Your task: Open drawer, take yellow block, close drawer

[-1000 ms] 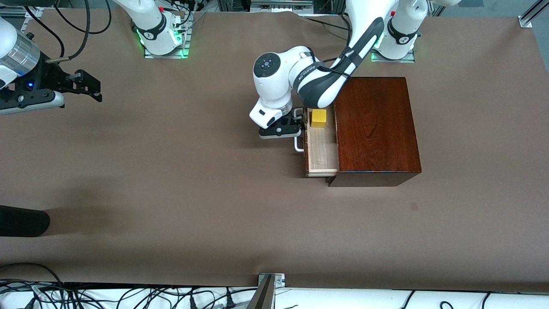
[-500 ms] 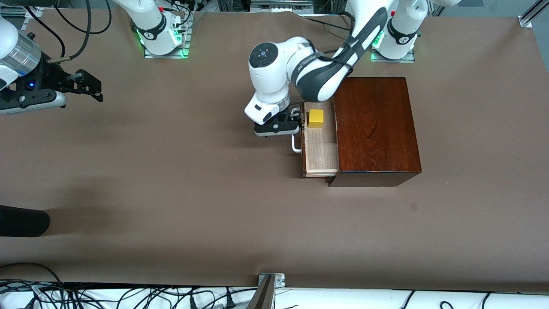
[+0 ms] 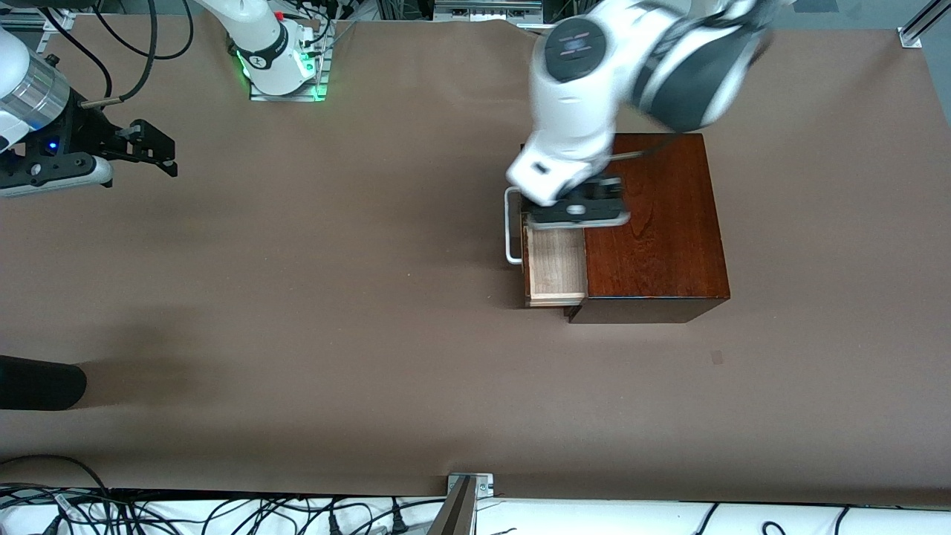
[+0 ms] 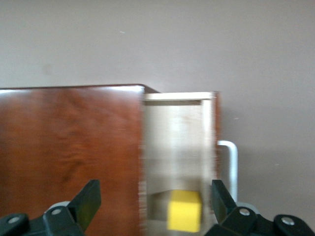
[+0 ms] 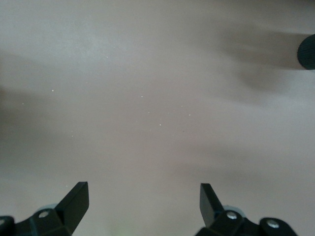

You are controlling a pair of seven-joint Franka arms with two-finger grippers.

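My left gripper [image 3: 578,212] hangs over the pulled-out drawer [image 3: 553,267], hiding the yellow block from the front camera. Only the left wrist view shows that block [image 4: 184,211] in the tray, below spread fingers [image 4: 88,199]. My right gripper [image 3: 141,148] waits over bare table, fingers [image 5: 76,196] spread.

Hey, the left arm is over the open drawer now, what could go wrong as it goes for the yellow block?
1. The yellow block sits close to the drawer wall on the handle side, so one finger of the open left tool may land on that wall.
2. The wooden box edge lies close to the block's inner face, leaving the second finger little room.
The right tool waits, open.
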